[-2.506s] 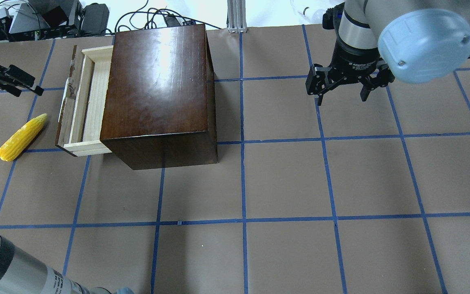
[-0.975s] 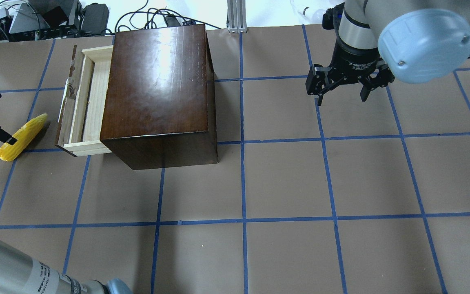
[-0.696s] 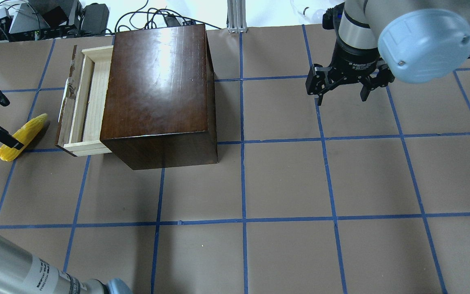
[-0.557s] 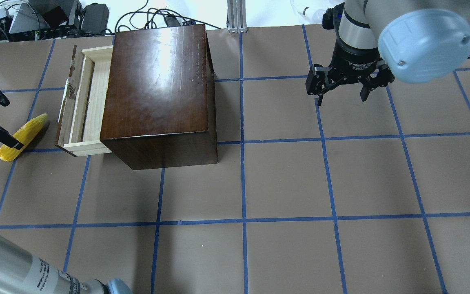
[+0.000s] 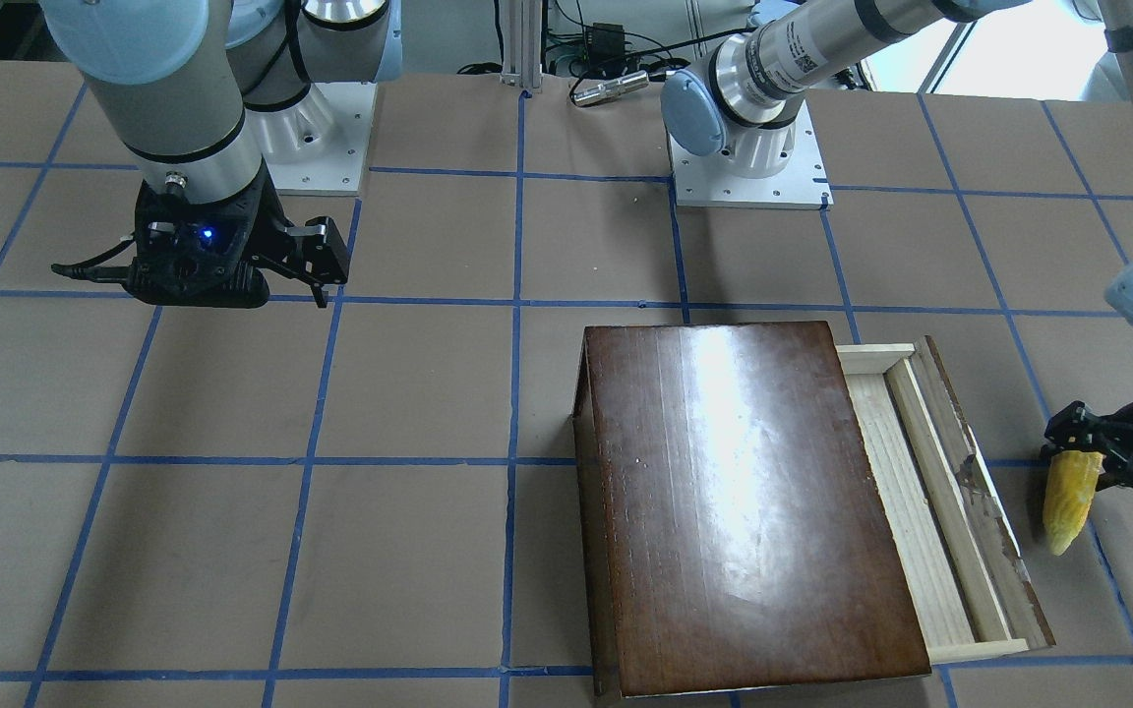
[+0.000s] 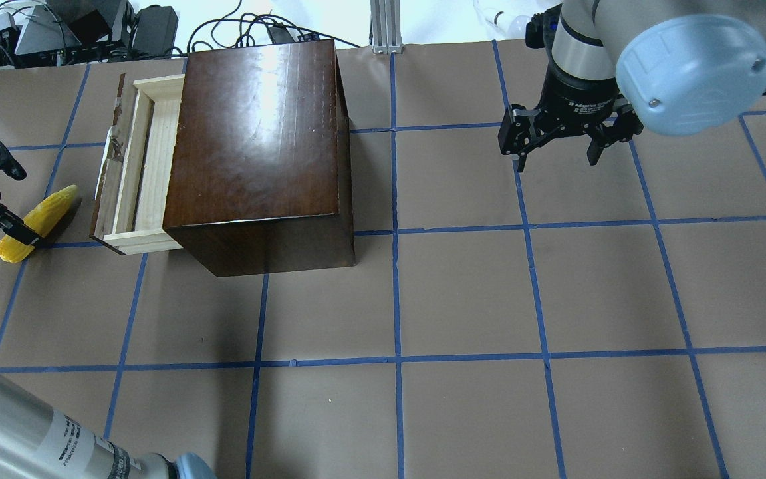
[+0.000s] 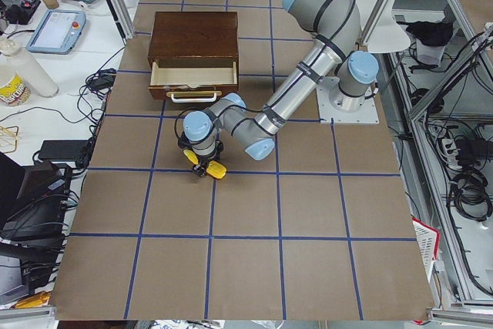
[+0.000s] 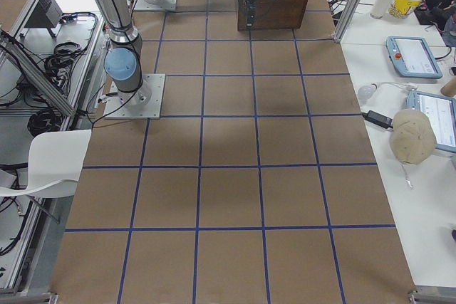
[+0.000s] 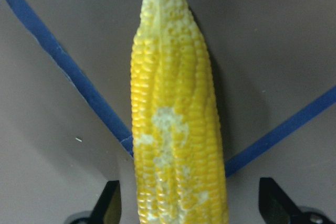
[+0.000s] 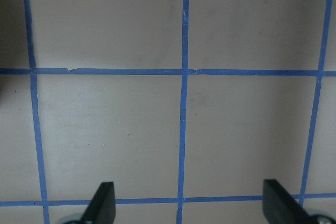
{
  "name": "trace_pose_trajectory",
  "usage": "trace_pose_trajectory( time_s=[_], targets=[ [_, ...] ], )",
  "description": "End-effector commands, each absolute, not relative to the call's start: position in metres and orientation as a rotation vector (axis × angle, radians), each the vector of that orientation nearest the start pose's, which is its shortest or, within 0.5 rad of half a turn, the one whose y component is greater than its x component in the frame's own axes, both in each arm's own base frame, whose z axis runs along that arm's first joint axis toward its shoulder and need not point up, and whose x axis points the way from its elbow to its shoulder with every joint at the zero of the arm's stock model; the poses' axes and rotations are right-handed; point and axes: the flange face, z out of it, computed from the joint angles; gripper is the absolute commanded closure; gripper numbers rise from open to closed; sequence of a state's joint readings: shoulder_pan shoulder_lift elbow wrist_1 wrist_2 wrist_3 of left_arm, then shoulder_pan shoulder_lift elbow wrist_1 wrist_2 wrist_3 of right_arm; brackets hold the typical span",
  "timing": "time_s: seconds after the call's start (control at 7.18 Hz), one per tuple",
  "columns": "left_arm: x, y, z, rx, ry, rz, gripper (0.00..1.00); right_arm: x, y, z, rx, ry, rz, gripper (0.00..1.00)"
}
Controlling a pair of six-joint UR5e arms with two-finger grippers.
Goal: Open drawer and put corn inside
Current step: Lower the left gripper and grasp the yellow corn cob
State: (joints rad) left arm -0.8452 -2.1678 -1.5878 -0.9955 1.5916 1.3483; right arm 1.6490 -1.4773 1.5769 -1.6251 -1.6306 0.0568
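Observation:
The corn [image 6: 57, 199] lies on the table left of the open drawer [image 6: 137, 166], which is pulled out of the dark-brown box [image 6: 256, 140]. The drawer's tray shows nothing inside. My left gripper [image 6: 24, 209] is open and low over the corn's thick end, one finger on each side. In the left wrist view the corn [image 9: 176, 129] fills the gap between the two fingertips [image 9: 110, 205], tip pointing away. In the front view the corn [image 5: 1066, 501] sits beside the drawer [image 5: 930, 492]. My right gripper [image 6: 556, 156] is open and empty, far right of the box.
Cables and electronics [image 6: 57, 26] crowd the table's far left edge. An aluminium post [image 6: 386, 26] stands behind the box. My left forearm [image 6: 24, 432] crosses the near left corner. The right wrist view shows only taped table [image 10: 184, 103].
My left gripper has come from near the drawer's handle down to the corn and now straddles its thick end. The corn, drawer and right arm have not moved.

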Motion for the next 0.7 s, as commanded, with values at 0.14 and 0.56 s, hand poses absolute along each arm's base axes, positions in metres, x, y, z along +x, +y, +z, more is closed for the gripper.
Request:
trace_pose_trajectory(
  time_s=[0.14,0.56],
  targets=[
    [0.344,-0.586,0.216,0.957,2.966,0.021,1.00,0.168,-0.514,0.443,-0.037,3.203,0.065,0.00],
    [0.328,-0.607,0.293,0.866,2.961,-0.045,1.00,0.168,-0.514,0.443,-0.037,3.203,0.065,0.00]
  ],
)
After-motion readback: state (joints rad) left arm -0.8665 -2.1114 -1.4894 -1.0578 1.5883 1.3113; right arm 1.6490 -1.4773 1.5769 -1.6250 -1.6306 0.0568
